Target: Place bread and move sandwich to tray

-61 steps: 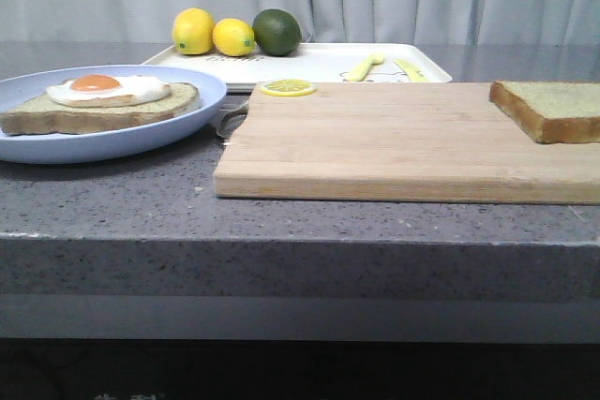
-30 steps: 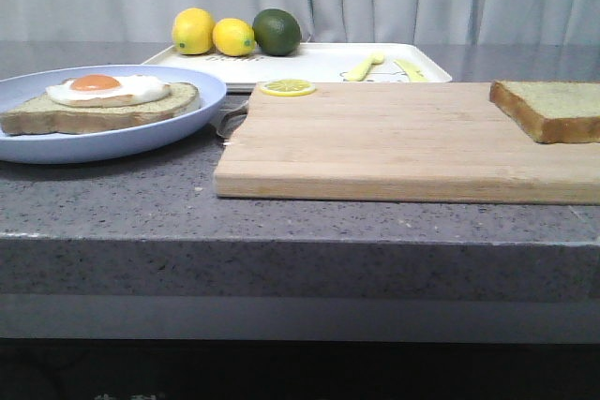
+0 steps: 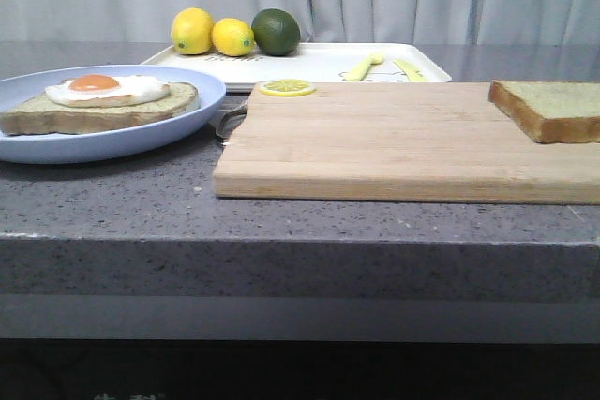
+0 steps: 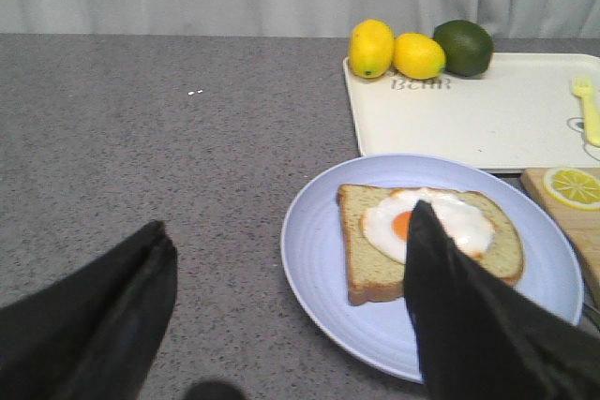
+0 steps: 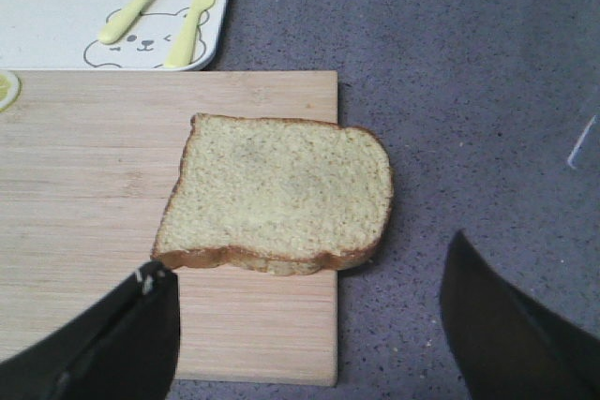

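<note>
The bread (image 3: 553, 108) (image 5: 279, 194) lies flat at the right end of the wooden cutting board (image 3: 375, 142), slightly overhanging its edge. The sandwich, a slice topped with a fried egg (image 3: 103, 100) (image 4: 427, 245), rests on the pale-blue plate (image 3: 178, 124) (image 4: 323, 259) at the left. The white tray (image 3: 309, 63) (image 4: 469, 114) sits behind them. My left gripper (image 4: 286, 264) is open above the plate's near-left rim. My right gripper (image 5: 309, 302) is open, hovering just short of the bread. Neither gripper shows in the front view.
Two lemons (image 3: 192, 31) and a lime (image 3: 276, 32) sit at the tray's back left corner. A yellow fork (image 3: 364, 66) and knife (image 3: 409, 69) lie on the tray. A lemon slice (image 3: 287, 88) rests on the board's far left corner.
</note>
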Available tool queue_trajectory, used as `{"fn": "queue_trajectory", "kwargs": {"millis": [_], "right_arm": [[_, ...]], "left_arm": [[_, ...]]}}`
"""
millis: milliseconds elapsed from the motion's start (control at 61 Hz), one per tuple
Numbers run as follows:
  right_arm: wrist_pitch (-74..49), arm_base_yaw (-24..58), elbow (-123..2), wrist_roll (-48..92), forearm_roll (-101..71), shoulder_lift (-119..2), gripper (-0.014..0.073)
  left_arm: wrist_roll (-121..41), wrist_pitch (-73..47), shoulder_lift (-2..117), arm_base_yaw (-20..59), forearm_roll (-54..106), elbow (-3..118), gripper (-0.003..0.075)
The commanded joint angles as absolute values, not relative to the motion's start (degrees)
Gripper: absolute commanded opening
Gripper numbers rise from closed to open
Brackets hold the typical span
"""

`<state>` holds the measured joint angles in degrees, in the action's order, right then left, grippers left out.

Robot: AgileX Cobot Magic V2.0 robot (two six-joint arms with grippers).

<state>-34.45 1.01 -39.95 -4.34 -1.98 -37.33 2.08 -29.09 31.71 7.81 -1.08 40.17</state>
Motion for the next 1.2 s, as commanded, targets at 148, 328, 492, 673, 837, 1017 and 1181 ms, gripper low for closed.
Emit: {"fn": "queue_trajectory", "kwargs": {"millis": [148,328,492,673,837,1017,1181], "right_arm": [[-33.46,0.67,-44.28,-4.18,-3.45,-39.04,0.0590],[-43.17,0.67,-51.01,-4.18,-3.70,-44.23,0.0590],[-53.53,0.67,-57.11,-4.15,-3.70,-51.54,0.0590],[-61.96,0.17,-61.15,-2.33,-2.49,-60.58,0.0590],[-63.76,-7.07,-61.94,-0.79,-5.36,-66.99,0.0590],[-63.96,-22.73,-61.94,10.60,-20.76,-71.04,0.0590],[-64.38,-33.37,-61.94,21.45,-37.40,-75.01,0.0590]], "left_arm": [[2.55,-24.51,32.30,16.48,-0.46,41.80,0.0512],[2.55,-24.51,32.30,20.15,-0.58,41.80,0.0512],[2.55,-24.73,32.30,20.37,-0.68,41.80,0.0512],[2.55,-24.82,32.30,20.37,-0.69,41.80,0.0512],[2.55,-24.95,32.30,20.37,-0.69,41.80,0.0512],[2.55,-25.06,32.30,20.37,-1.17,41.80,0.0512],[2.55,-25.06,32.30,20.37,-1.17,41.80,0.0512]]}}
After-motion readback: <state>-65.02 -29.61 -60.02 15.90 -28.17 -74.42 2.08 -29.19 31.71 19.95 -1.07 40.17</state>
